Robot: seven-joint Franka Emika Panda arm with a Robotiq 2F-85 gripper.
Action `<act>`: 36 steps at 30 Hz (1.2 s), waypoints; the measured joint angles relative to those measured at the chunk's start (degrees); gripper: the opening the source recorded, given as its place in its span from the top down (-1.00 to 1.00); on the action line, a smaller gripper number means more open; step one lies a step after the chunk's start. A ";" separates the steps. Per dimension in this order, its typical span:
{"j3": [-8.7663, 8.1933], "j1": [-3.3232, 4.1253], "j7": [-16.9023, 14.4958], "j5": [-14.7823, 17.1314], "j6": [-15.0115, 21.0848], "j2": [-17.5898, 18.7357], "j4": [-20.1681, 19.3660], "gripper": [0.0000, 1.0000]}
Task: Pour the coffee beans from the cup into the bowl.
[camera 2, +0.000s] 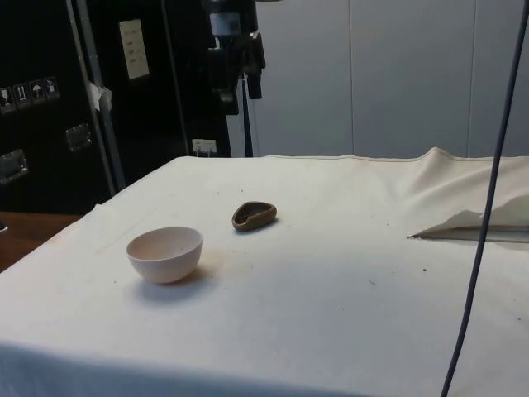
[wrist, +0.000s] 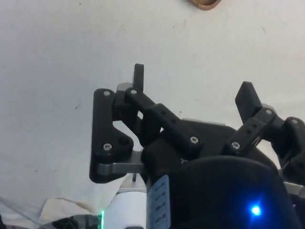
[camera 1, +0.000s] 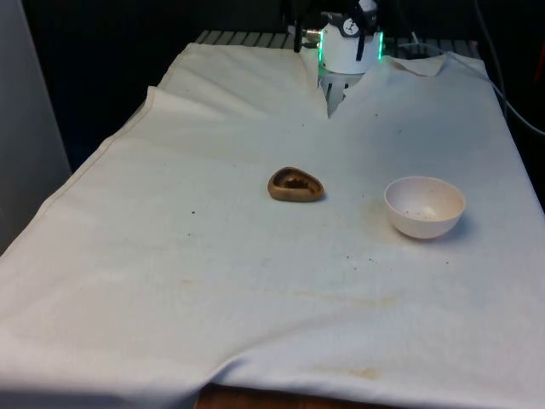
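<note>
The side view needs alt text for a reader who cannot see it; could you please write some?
A small brown cup sits on a table under a white cloth, with a white bowl apart from it, nearer the camera. The black gripper hangs high above the table's far edge, holding nothing.

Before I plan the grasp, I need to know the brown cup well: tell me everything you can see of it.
The brown cup is small, low and rounded-triangular rather than round, looking like wood or glazed clay. It stands upright and open on the white cloth near the table's middle, with dark contents inside, likely the beans. The white bowl sits apart from it, towards the front view's right and slightly nearer that camera. Nothing touches the cup but the cloth. The open tool is well above the table and clear of it.
</note>
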 measured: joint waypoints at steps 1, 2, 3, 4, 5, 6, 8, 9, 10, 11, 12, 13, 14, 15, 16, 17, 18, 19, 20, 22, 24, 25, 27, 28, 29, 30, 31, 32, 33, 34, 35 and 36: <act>-0.06 0.00 0.34 -0.06 0.46 0.23 -0.23 -1.00; -0.11 0.00 0.69 -0.06 0.97 0.46 -0.40 -1.00; -0.17 0.00 1.03 -0.11 1.43 0.69 -0.63 -1.00; -0.17 0.00 1.03 -0.11 1.43 0.69 -0.63 -1.00; -0.23 -0.06 1.32 -0.17 1.95 0.86 -0.86 -1.00; -0.29 -0.06 1.66 -0.23 2.58 1.09 -1.15 -1.00; -0.63 -0.06 2.35 -0.34 4.30 1.83 -1.78 -1.00; -0.80 -0.06 2.52 -0.34 4.87 2.12 -1.95 -1.00; -0.97 -0.06 2.58 -0.34 5.44 2.35 -2.12 -1.00; -1.09 -0.06 2.69 -0.34 5.96 2.64 -2.35 -1.00; -1.26 -0.06 2.81 -0.34 6.47 2.86 -2.52 -1.00; -1.26 -0.06 2.81 -0.34 6.47 2.86 -2.52 -1.00; -1.43 -0.06 2.86 -0.34 7.10 3.15 -2.75 -1.00; -1.60 -0.06 2.86 -0.34 7.68 3.38 -2.98 -1.00; -2.01 -0.11 2.92 -0.34 8.88 3.90 -3.44 -1.00; -2.18 -0.11 2.92 -0.34 9.51 4.13 -3.72 -1.00; -2.41 -0.11 2.92 -0.34 10.26 4.30 -4.01 -1.00; -2.58 -0.11 2.92 -0.34 10.83 4.58 -4.24 -1.00; -2.75 -0.11 2.92 -0.34 11.52 4.81 -4.47 -1.00; -2.92 -0.11 2.92 -0.34 12.09 5.10 -4.58 -1.00; -3.27 -0.11 2.98 -0.34 13.01 5.61 -4.87 -1.00; -3.38 -0.11 3.04 -0.34 13.52 5.90 -5.04 -1.00; -3.67 -0.11 3.15 -0.34 14.55 6.47 -5.44 -1.00; -3.90 -0.11 3.21 -0.34 15.13 6.76 -5.61 -1.00; -3.90 -0.11 3.21 -0.34 15.13 6.76 -5.61 -1.00; -4.07 -0.11 3.21 -0.34 15.76 7.10 -5.79 -1.00; -4.41 -0.11 3.27 -0.34 17.13 7.85 -6.07 -1.00; -4.58 -0.11 3.27 -0.29 17.76 8.19 -6.19 -1.00; -4.81 -0.17 3.27 -0.29 18.39 8.59 -6.30 -1.00; -4.98 -0.17 3.27 -0.29 18.96 9.00 -6.36 -1.00; -5.44 -0.17 3.27 -0.23 20.11 9.80 -6.53 -1.00; -5.67 -0.17 3.27 -0.23 20.74 10.20 -6.59 -1.00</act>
